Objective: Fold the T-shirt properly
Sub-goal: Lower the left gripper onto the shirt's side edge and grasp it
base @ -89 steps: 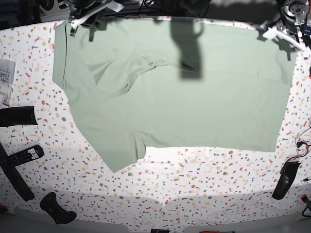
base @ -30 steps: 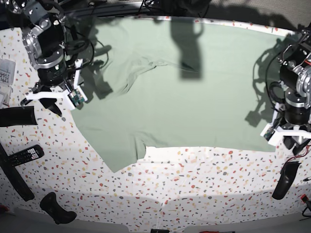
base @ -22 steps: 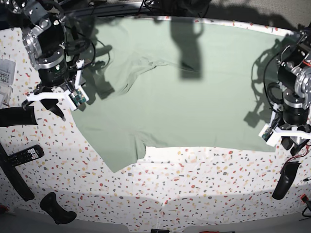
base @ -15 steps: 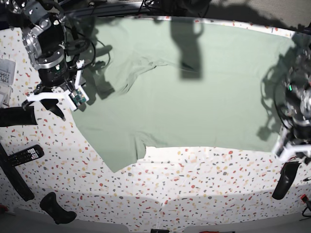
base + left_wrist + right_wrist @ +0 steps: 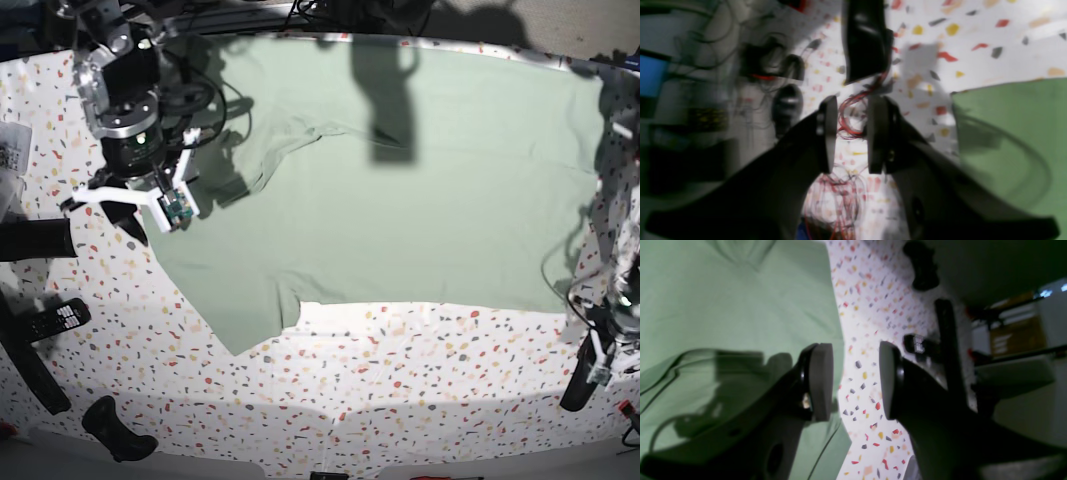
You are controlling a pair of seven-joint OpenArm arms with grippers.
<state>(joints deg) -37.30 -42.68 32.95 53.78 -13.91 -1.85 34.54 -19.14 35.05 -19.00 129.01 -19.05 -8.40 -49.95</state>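
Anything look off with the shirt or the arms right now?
The left hand sits off the T-shirt, over bare table and red wires beyond its corner. The shirt also lies skewed, one sleeve rumpled near the right hand.

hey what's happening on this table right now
A two-armed robot is setting up to fold a large pale sage-green T-shirt, which lies spread flat on the speckled terrazzo-pattern table. Neither gripper holds anything yet. The right gripper is open over the shirt's edge, one finger above the cloth and one above the table. The left gripper has its jaws apart over a tangle of red wires just off the shirt's corner; that view is blurred.
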